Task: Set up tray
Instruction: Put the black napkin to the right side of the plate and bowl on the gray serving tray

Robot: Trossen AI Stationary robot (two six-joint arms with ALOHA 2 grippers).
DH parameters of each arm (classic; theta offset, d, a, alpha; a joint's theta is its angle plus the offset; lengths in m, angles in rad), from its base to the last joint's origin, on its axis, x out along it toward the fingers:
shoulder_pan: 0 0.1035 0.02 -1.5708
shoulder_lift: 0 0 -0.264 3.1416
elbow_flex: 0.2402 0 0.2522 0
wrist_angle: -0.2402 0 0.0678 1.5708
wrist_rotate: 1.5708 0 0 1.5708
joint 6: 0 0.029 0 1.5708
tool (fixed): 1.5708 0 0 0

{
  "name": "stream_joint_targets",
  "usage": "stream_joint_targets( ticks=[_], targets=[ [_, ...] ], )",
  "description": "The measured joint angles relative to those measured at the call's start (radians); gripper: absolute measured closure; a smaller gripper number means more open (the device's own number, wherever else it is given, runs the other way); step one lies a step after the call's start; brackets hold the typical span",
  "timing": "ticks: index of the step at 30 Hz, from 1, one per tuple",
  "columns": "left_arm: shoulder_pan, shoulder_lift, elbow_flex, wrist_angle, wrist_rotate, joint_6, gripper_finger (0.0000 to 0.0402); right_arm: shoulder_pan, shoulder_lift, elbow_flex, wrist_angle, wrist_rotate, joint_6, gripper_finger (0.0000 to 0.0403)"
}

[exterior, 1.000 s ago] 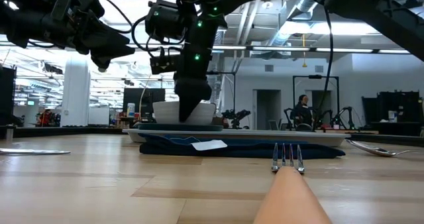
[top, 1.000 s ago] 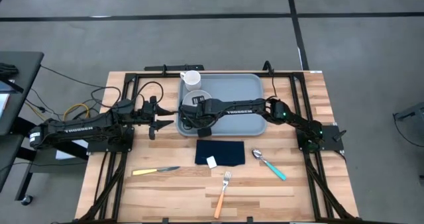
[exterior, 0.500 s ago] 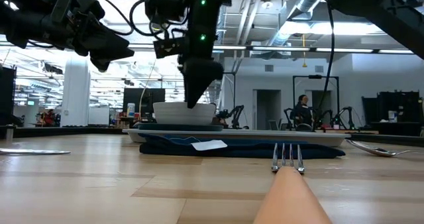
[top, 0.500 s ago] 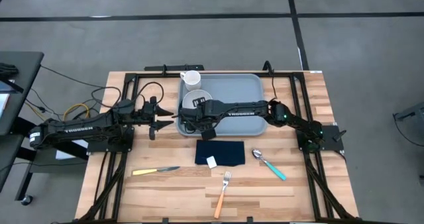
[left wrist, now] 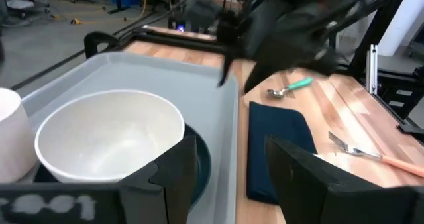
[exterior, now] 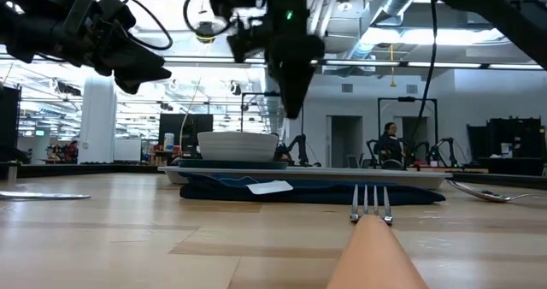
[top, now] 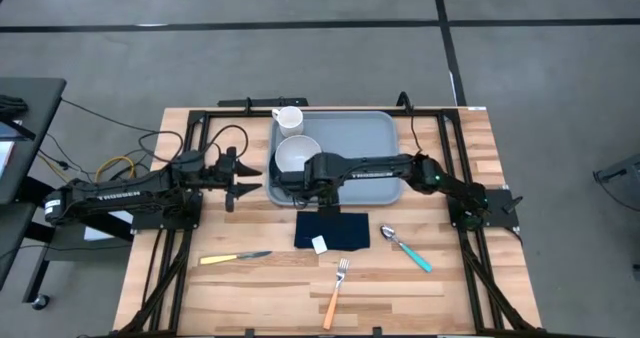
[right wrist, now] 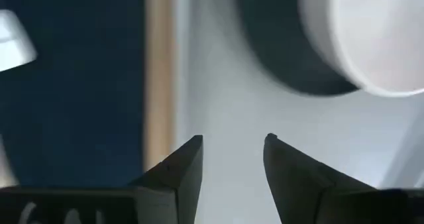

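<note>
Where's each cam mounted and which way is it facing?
High: above the table, straight down on the tray, bowl, napkin; both arms show.
Low: table height, level across the wood past the fork into the room; both arms drop in from above.
Left wrist: on the left arm, facing the bowl; left gripper fingers open.
Right wrist: on the right arm, looking down at tray edge and napkin; right gripper fingers apart.
Shared: bowl in all four.

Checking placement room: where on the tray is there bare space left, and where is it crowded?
The tray is bare across its right half. Its left end is crowded: mug, white bowl on the dark plate, and the right gripper over the near-left rim.
</note>
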Motion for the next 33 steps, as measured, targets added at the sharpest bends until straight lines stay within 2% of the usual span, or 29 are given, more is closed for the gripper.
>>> stream_joint_targets(
  ticks=[4, 8, 15, 19, 29, 33],
  targets=[
    [0.0, 0.0, 0.0, -0.055, -0.001, 0.003, 0.0234, 0.047, -0.065, 0.004, -0.001, -0.062, 0.04, 0.0262],
    [0.0, 0.0, 0.0, -0.127, -0.012, 0.036, 0.0234, 0.102, -0.095, 0.001, -0.002, -0.043, 0.106, 0.0266],
    [0.0, 0.0, 0.0, -0.228, -0.122, 0.066, 0.0234, 0.206, -0.122, 0.001, -0.001, -0.008, 0.234, 0.0265],
    [0.0, 0.0, 0.0, -0.238, -0.159, 0.066, 0.0234, 0.265, -0.122, 0.001, -0.001, 0.004, 0.294, 0.0268],
    [0.0, 0.0, 0.0, -0.24, -0.159, 0.084, 0.0234, 0.378, -0.125, 0.001, -0.001, 0.02, 0.478, 0.0289],
    [0.0, 0.0, 0.0, -0.277, -0.152, 0.053, 0.0234, 0.419, -0.125, 0.001, -0.001, 0.18, 0.549, 0.0299]
  ],
)
